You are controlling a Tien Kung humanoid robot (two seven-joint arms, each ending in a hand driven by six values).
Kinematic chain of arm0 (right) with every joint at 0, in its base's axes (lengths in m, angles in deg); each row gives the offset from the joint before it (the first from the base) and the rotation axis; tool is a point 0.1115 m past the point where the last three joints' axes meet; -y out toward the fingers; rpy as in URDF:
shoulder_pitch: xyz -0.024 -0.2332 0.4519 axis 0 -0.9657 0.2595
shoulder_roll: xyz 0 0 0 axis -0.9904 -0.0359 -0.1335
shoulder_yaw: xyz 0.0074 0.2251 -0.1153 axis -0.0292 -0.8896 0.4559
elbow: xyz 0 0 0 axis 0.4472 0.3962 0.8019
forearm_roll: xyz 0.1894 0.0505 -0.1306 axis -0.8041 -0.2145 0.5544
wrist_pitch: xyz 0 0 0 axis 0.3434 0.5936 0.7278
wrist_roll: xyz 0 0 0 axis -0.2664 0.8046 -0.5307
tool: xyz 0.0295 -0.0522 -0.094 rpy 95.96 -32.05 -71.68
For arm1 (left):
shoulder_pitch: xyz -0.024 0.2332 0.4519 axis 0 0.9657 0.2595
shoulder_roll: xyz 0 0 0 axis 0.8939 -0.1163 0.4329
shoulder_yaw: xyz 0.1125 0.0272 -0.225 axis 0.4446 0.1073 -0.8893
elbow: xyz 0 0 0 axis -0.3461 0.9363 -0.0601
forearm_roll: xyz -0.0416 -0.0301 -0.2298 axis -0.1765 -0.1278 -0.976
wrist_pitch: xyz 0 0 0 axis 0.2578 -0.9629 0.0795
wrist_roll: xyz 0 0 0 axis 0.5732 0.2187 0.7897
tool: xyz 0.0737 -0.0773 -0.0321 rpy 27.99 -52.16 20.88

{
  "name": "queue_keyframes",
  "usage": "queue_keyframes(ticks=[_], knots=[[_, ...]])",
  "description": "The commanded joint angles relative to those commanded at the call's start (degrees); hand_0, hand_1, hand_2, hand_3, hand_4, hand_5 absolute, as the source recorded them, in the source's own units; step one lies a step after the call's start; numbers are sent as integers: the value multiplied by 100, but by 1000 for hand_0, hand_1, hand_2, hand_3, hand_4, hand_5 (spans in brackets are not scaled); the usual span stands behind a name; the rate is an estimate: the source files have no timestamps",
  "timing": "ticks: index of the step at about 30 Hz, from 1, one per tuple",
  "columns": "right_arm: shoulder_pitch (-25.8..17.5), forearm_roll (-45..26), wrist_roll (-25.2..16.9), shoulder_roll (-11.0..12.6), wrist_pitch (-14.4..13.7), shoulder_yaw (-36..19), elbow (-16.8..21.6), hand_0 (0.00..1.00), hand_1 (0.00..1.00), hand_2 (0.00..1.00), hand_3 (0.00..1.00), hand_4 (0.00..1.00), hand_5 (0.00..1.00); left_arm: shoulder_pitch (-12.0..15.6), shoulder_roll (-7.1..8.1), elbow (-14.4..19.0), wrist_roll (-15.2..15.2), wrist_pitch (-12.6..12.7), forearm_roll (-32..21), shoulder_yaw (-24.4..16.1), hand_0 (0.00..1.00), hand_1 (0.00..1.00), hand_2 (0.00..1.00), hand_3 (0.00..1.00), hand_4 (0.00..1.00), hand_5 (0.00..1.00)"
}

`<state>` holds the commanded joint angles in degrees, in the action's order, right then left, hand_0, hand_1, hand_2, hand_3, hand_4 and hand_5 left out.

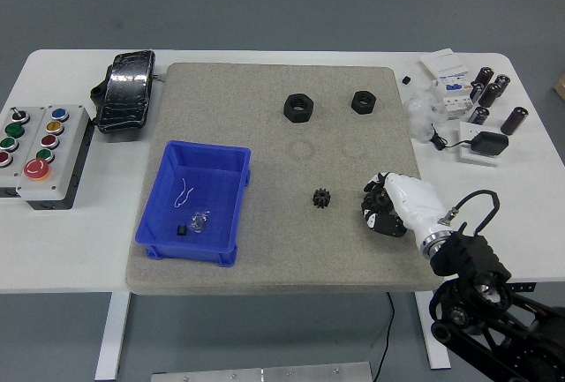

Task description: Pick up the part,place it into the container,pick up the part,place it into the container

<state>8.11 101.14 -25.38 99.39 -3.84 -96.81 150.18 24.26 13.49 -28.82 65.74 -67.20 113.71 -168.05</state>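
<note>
I see my right hand (388, 203) curled above the mat (265, 250), so I'd spread the fingers (374, 195), reach left to the gear (321, 197) nearby, then carry it further left to the bin (152, 239).

right hand (388, 204) above mat (265, 117) | gear (321, 198) beside (apart) | bin (199, 190) left

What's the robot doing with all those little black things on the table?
The robot is meant to put parts into the blue container. Right now only its right hand is over the grey mat, near the mat's right edge, holding nothing that I can see. A small black gear lies just left of the hand, and two black nuts sit farther back. None of these three is in the container yet.
</note>
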Motion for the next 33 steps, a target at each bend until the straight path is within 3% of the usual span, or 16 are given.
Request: queue_keyframes(ticks=[3,10,11,16,17,22,23,28,29,33], knots=[[229,-257,-208,-166,-157,150,-37,416,501,367,322,16,2,-2,-1,0,3,-6,7,1,656,599,556,619,646,410],[1165,-1333,-1065,-1040,-604,918,-283,433,504,377,325,29,2,-32,-20,0,21,-40,9,36,656,599,557,620,647,421],[1274,-1461,-1164,-1153,-631,1018,-313,451,521,455,338,90,2,-33,-23,0,27,-44,14,35,655,599,557,620,648,434],[1802,-2098,-1455,-1636,-603,1455,-509,451,521,455,338,90,2,-25,-29,0,66,-50,35,18,655,599,557,620,648,434],[1871,-2189,-1465,-1675,-563,1513,-548,533,588,564,452,224,2,-22,-29,0,71,-50,36,15,655,599,558,621,650,440],[2200,-1945,-1054,-1806,-55,1762,-674,533,588,564,452,224,2,2,-27,0,95,-43,75,-34,655,599,558,621,650,440],[2259,-1875,-956,-1824,60,1802,-690,658,711,736,684,382,179,3,-25,0,98,-43,87,-47,655,599,558,622,651,446],[2525,-1547,-507,-1877,684,1964,-785,658,711,736,684,382,179,-9,-11,0,89,-44,88,-54,655,599,558,622,651,446],[2556,-1509,-445,-1882,794,1985,-801,742,793,831,772,637,260,-12,-9,0,87,-44,82,-50,656,599,558,622,652,447],[2626,-1263,-97,-1906,1303,2006,-791,742,793,831,772,637,260,-16,-7,0,90,-47,70,-44,656,599,558,622,652,447]])
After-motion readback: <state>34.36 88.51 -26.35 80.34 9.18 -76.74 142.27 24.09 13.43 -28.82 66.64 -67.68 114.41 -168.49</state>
